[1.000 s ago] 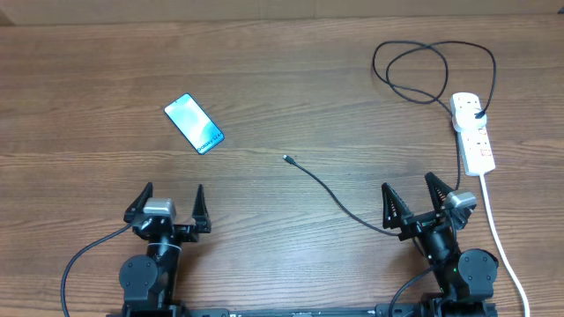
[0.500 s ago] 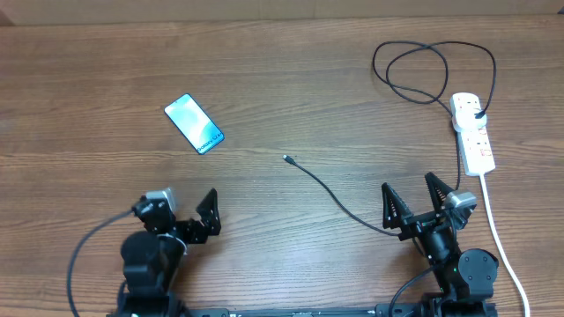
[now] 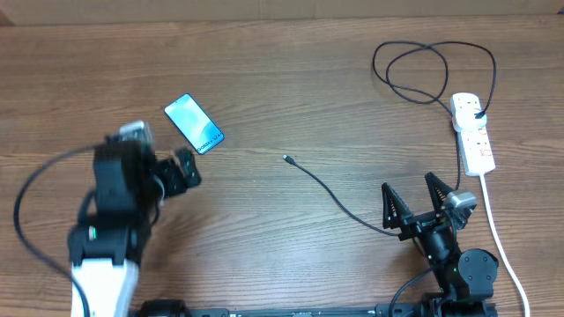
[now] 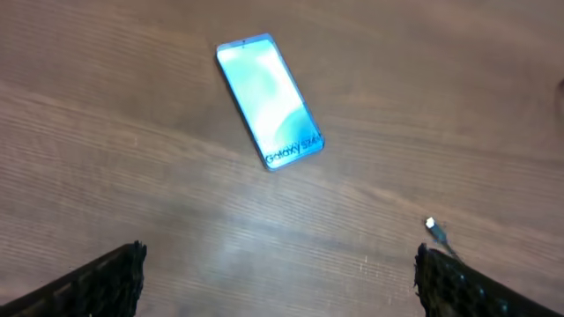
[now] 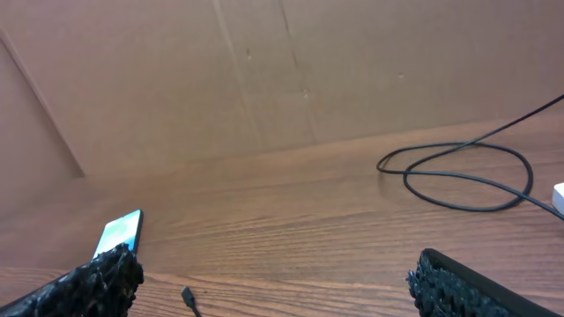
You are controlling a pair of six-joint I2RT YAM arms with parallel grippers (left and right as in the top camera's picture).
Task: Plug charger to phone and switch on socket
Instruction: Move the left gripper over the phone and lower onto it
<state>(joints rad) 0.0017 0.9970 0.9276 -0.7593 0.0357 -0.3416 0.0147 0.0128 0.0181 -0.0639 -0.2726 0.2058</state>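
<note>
The phone point(image 3: 194, 123) lies flat at the left of the table with its blue-white screen lit. In the left wrist view the phone point(image 4: 270, 101) is ahead of my open left gripper point(image 4: 280, 283), which hovers above bare wood. From overhead, the left gripper point(image 3: 166, 167) hangs just below and left of the phone. The charger point(image 3: 335, 195) is a thin black cable. Its small tip point(image 3: 287, 159) lies free mid-table, and its other end is plugged into the white socket point(image 3: 473, 136) at the right. My right gripper point(image 3: 412, 204) stands open and empty near the front edge, over the cable.
A thick white cord point(image 3: 498, 238) runs from the socket down past the right arm's base. The black cable coils in a loop point(image 3: 432, 70) at the back right. A brown cardboard wall point(image 5: 264, 79) stands behind the table.
My left arm has risen and swung forward and left, ending close to the phone. The right arm, the phone and the cable have not moved.
</note>
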